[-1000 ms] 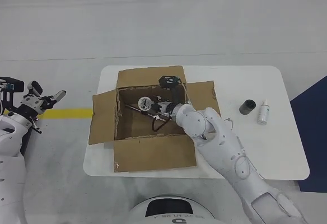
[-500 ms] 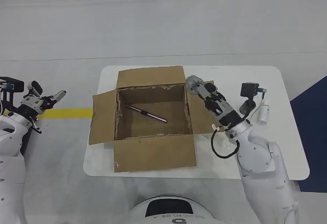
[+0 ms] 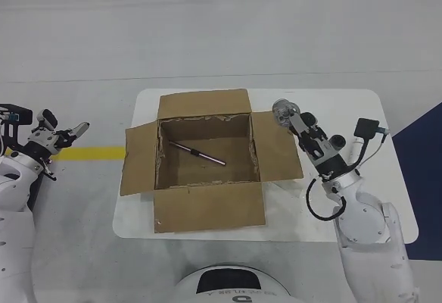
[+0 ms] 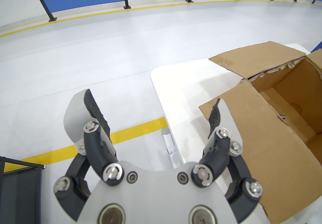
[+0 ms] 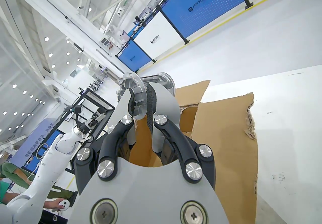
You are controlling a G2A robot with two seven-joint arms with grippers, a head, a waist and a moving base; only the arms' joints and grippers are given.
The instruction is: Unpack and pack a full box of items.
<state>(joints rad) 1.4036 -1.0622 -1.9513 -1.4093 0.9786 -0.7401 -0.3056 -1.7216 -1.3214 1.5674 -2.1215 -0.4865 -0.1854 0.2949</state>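
Off the bench point(image 3: 372, 204) bearing the open cardboard box point(image 3: 206, 208), the left gripper point(image 4: 152, 99) is held with jaws wide, whereas the right gripper point(image 5: 142, 99), jaws clamped on a flanged metal part point(image 5: 164, 80), is held just past the right flap, nearer the slim rod point(image 3: 197, 153) laid diagonally in the box.
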